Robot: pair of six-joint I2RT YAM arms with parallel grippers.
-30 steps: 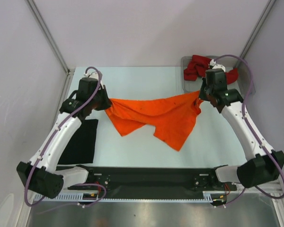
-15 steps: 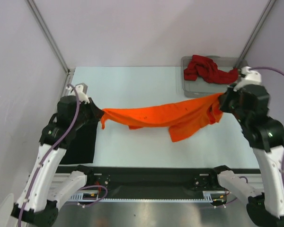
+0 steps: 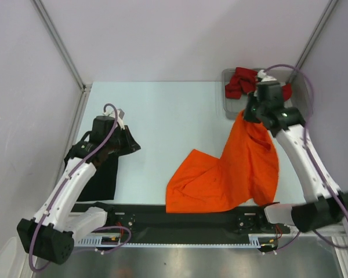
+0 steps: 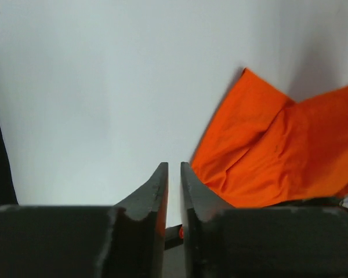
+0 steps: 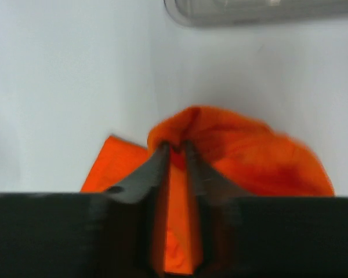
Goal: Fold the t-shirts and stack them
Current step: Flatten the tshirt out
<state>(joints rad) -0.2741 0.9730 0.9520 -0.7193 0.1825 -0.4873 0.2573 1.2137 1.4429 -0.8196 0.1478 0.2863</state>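
Observation:
The bright orange t-shirt (image 3: 226, 174) hangs from my right gripper (image 3: 244, 113), which is shut on a bunch of its cloth near the tray. Its lower part lies crumpled on the table down to the front edge. In the right wrist view the cloth (image 5: 249, 156) is pinched between the jaws of the right gripper (image 5: 175, 147). My left gripper (image 3: 131, 145) is shut and empty over the table's left side. It holds nothing in the left wrist view (image 4: 174, 168), where the orange shirt (image 4: 278, 156) lies off to the right. The black t-shirt (image 3: 101, 176) lies flat under the left arm. The dark red t-shirt (image 3: 241, 81) sits in the tray.
A clear grey plastic tray (image 3: 227, 107) stands at the back right corner; its rim shows in the right wrist view (image 5: 255, 14). A black rail (image 3: 139, 217) runs along the front edge. Metal frame posts and white walls bound the table.
The left gripper has let go of the orange shirt and moved a little toward the front. The shirt, stretched between both grippers before, now hangs from the right gripper alone, which is still near the tray.

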